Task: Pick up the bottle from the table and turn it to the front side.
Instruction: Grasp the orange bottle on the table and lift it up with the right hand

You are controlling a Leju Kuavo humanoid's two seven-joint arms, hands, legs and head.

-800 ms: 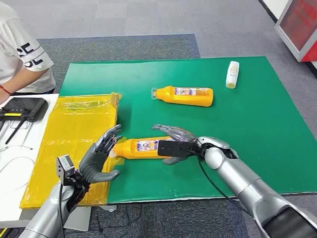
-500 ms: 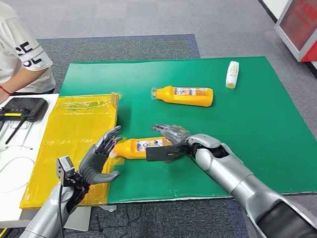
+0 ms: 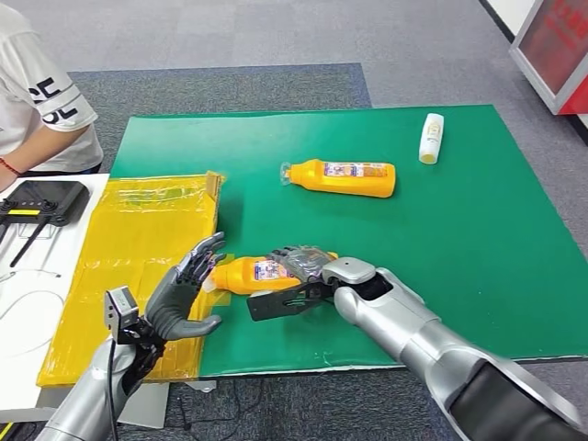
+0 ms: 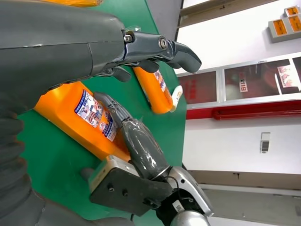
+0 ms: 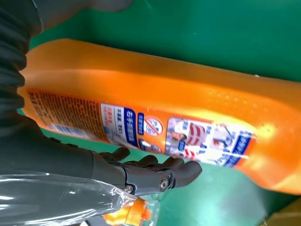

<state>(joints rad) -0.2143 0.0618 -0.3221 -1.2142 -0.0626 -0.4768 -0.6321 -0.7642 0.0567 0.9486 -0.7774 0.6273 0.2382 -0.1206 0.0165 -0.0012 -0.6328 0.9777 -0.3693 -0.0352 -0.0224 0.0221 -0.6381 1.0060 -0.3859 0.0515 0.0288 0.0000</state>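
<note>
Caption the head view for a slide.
Right hand reaches over the near orange plastic bottle lying on the green table mat; left hand open beside its cap.

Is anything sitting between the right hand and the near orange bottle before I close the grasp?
Nothing visible does. The right hand is already draped over the near orange bottle, with green table bare around them. The left hand waits open by the cap end, and the second orange bottle lies well beyond.

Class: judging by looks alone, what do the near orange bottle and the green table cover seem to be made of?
Near orange bottle: probably glossy moulded plastic; the right wrist view shows a bright highlight on its smooth side, beside a printed label. Green table cover: smooth, flat, some pale glare; possibly vinyl or rubber mat, hard to tell.
</note>
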